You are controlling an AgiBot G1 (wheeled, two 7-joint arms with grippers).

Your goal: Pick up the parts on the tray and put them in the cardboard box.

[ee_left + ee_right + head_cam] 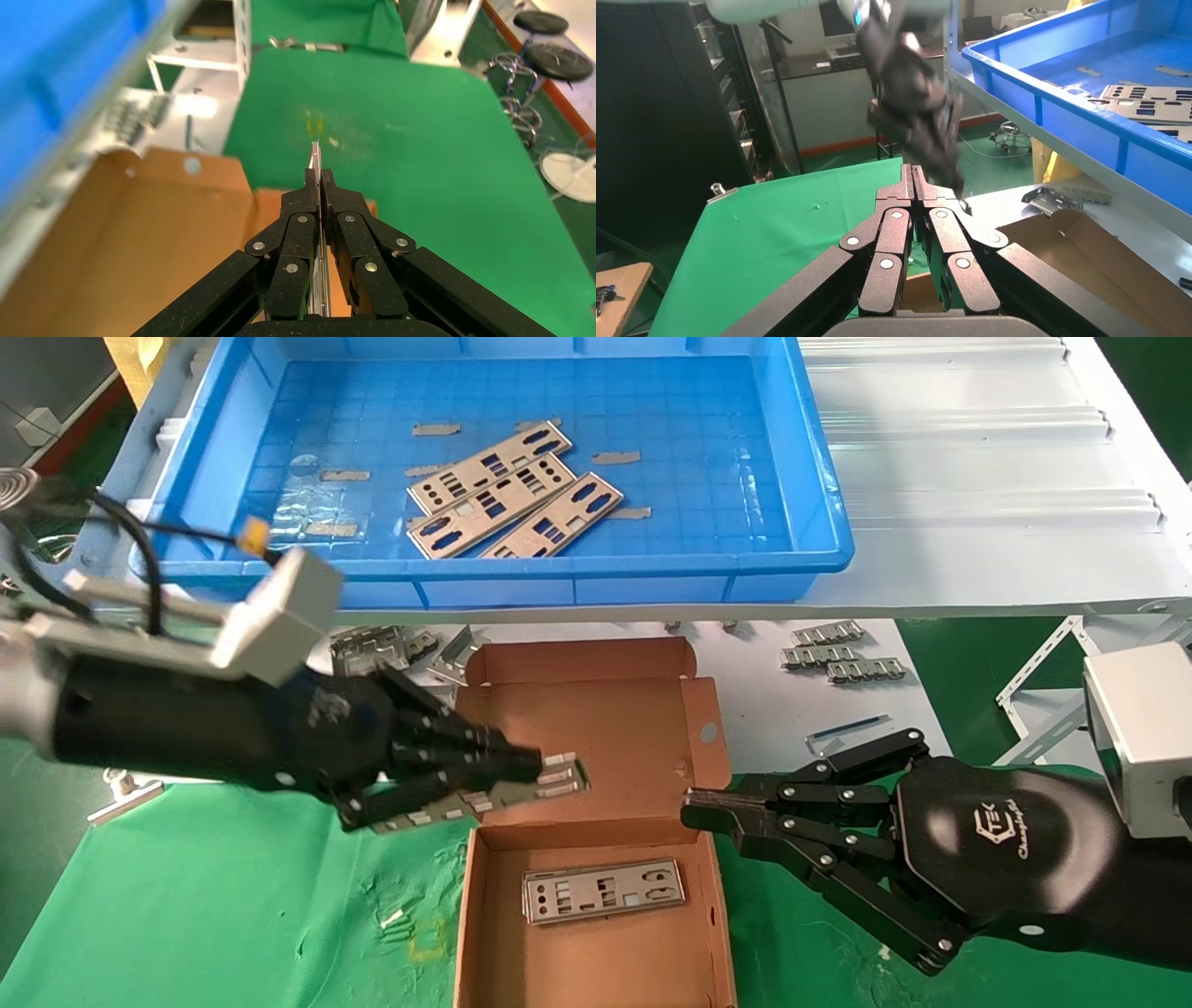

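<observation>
Three silvery punched parts (491, 505) lie in the middle of the blue tray (596, 581), on the raised shelf at the back. Below it the cardboard box (605, 961) stands open with its lid (605, 728) folded back; one part (603, 891) lies flat on its floor. My left gripper (531, 768) is shut on another part (563, 775), held above the box's far-left corner. In the left wrist view that part (315, 154) shows edge-on between the pads of the left gripper (320, 184). My right gripper (694, 806) is shut and empty, its tip at the box's right wall.
Bent grey frames (382, 649) lie left of the lid and toothed strips (838, 654) to its right. Short strips (436, 429) are scattered in the tray. A green cloth (233, 896) covers the near table. A white angle frame (1043, 700) stands at the right.
</observation>
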